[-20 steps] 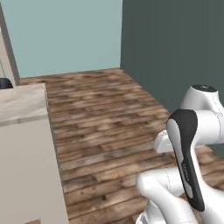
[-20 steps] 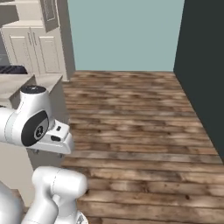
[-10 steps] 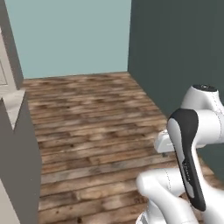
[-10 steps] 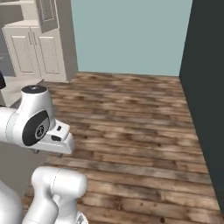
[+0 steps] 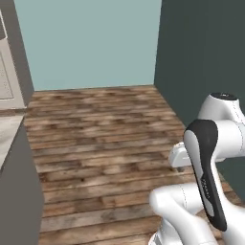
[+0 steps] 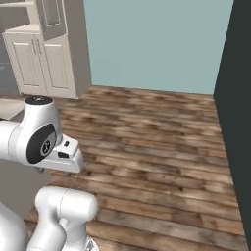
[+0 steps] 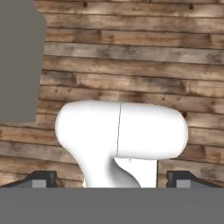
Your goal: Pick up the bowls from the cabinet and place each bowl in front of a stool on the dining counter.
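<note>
At far left of the right base view stands the cabinet; no bowls can be made out. Over bare floor, the gripper is spread wide and empty. Risk: the base clips the grey counter wall, shown beside it in the left view.

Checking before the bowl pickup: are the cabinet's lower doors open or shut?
Shut: in the right base view both panelled doors of the cabinet sit flush, handles together.
</note>
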